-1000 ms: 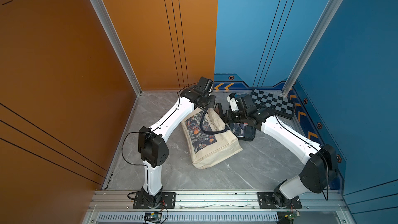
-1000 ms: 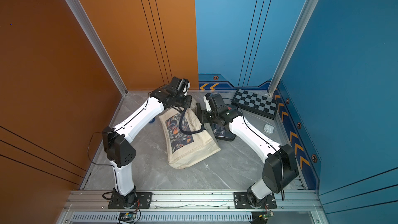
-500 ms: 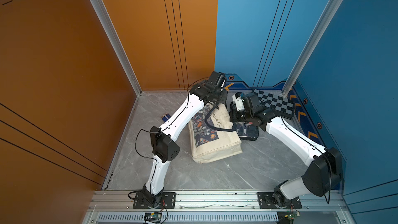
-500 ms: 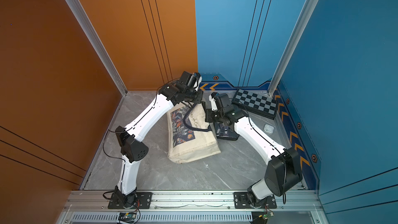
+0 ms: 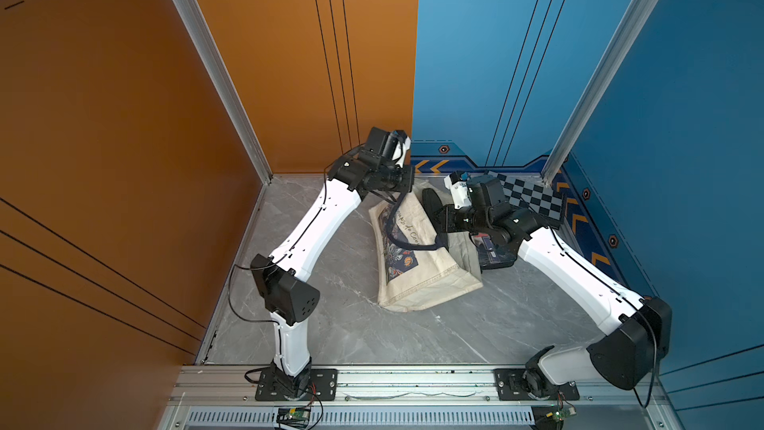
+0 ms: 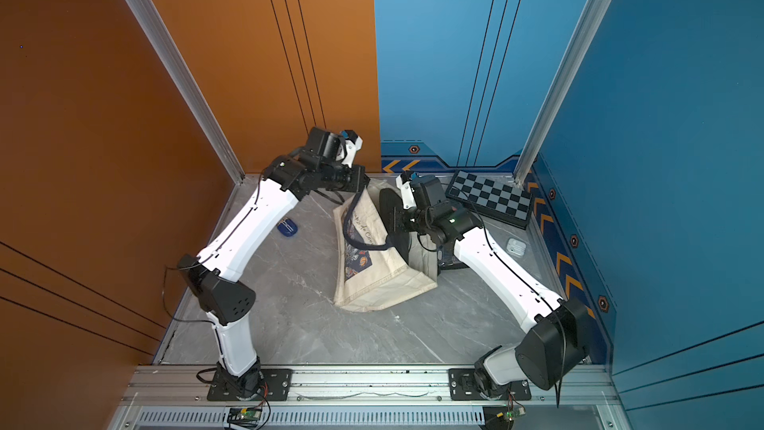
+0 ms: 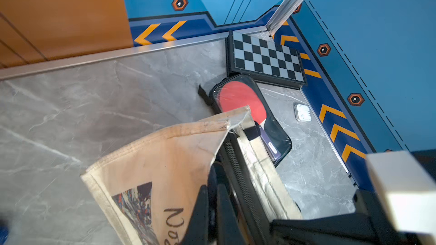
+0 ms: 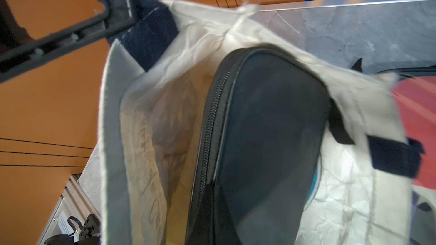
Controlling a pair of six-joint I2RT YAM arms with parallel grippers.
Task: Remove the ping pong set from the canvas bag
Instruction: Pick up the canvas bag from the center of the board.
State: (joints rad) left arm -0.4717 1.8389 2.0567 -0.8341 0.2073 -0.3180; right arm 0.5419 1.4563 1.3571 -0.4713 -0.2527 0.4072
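Cream canvas bag lies on the grey bench, its mouth raised toward the back wall. My left pincer is clamped tight on the navy strap at the rim, holding that mouth up and open. My right pincer is closed on the dark zipped case, which sticks partway out of the bag. One pouch showing a red paddle lies flat on the bench just beside the bag, near the chequered board.
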